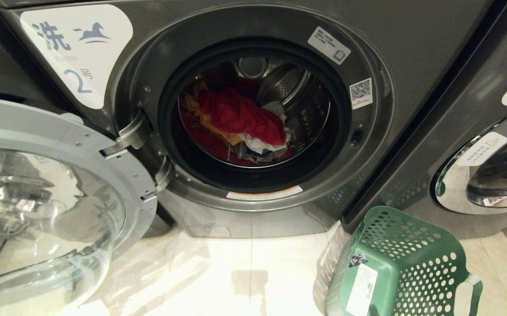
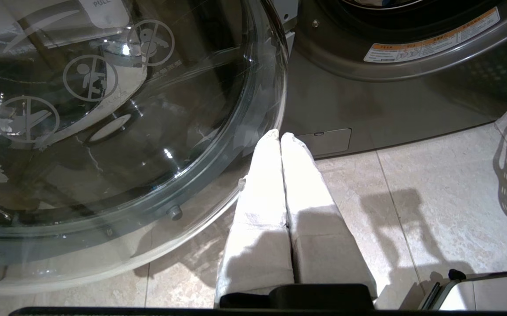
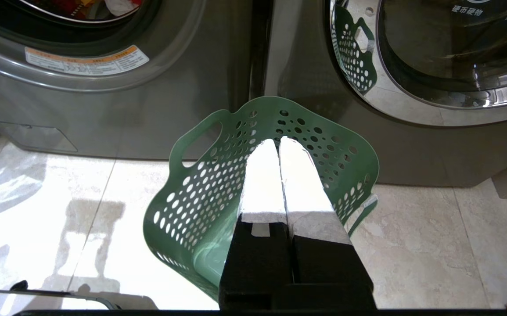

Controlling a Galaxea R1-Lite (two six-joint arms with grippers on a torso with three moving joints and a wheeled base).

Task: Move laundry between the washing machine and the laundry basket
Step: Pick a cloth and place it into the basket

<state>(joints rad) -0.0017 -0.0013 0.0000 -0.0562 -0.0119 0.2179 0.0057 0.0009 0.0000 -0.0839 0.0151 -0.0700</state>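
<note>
The laundry (image 1: pixel 240 120) lay heaped inside the drum of the washing machine (image 1: pixel 218 26), at the centre of the head view. A red garment (image 1: pixel 242 115) sprawled on top, its long axis running from upper left down to lower right; orange-yellow cloth (image 1: pixel 200 115) showed at its left edge and white cloth (image 1: pixel 260 142) under its lower right end. The round mouth of the machine faced the camera, and its glass door (image 1: pixel 51 206) stood swung wide at the left of the frame, hinged at the mouth's left side.

The laundry basket (image 1: pixel 404 263) sat on the pale tiled floor (image 1: pixel 235 272) at the lower right of the head view, before the gap between this machine and the neighbouring washer (image 1: pixel 486 175). In the right wrist view its open mouth faced up toward the camera, and no cloth showed inside it.

The left gripper (image 2: pixel 279 137) hung low above the floor, its fingers pressed together on nothing, tips near the door's rim. The right gripper (image 3: pixel 278 142) hovered over the basket, its fingers likewise closed and empty.
</note>
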